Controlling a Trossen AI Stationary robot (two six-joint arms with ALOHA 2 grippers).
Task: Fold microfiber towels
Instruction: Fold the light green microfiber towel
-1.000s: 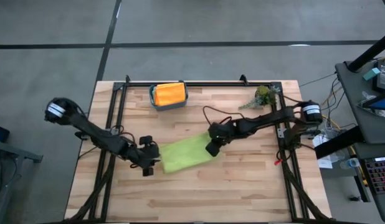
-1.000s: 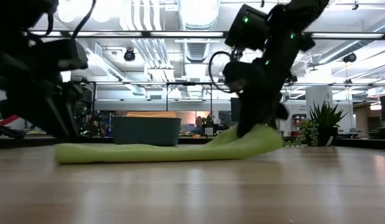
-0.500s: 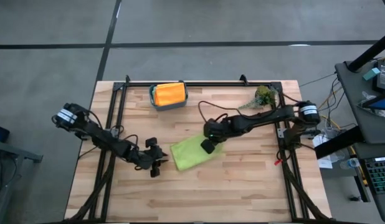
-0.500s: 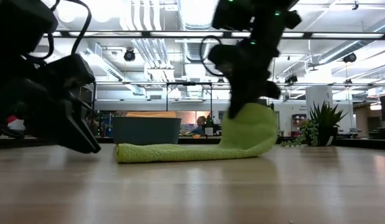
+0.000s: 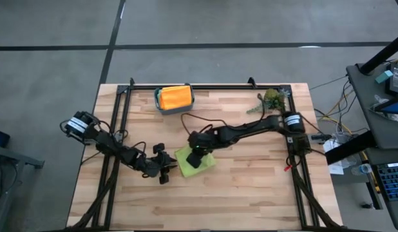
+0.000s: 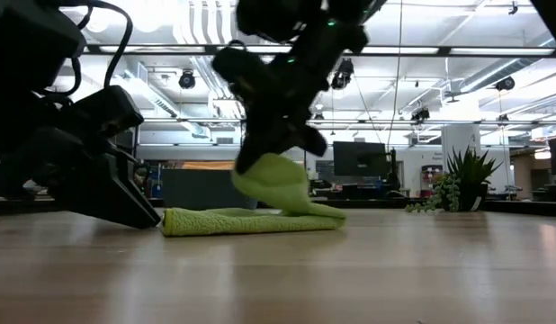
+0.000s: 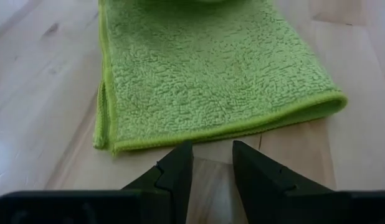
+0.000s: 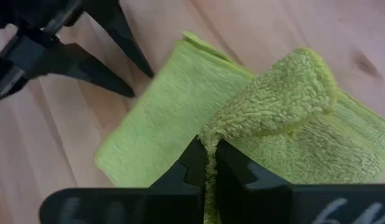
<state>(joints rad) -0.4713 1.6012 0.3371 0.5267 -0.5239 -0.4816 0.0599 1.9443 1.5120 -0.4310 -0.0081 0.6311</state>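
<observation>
— Near the middle of the tabletop (image 5: 250, 187), a little toward its front edge, what is going on?

— The right gripper (image 5: 194, 158) has its fingers pinched tight on one edge of the lime green towel (image 5: 196, 158) and holds that edge raised over the rest of the cloth, which lies flat; I judge this the second fold, half made.

— And the left gripper (image 5: 165, 169)?

— Low on the wood just beside the towel's left edge, fingers a little apart, holding nothing; its tips stand clear of the hem.

— What does the next move call for?

— Laying the lifted edge down square on the opposite hem, then letting go without dragging the layers askew; the left fingers could pin the lower layer, I think.

— Other towels?

— An orange towel (image 5: 175, 96) sits in the teal bin (image 5: 175, 109) at the back edge; a plant sprig (image 5: 271, 98) lies toward the back right corner.

— Any writing or brand?

— None I can read on cloth, bin or arms.
</observation>
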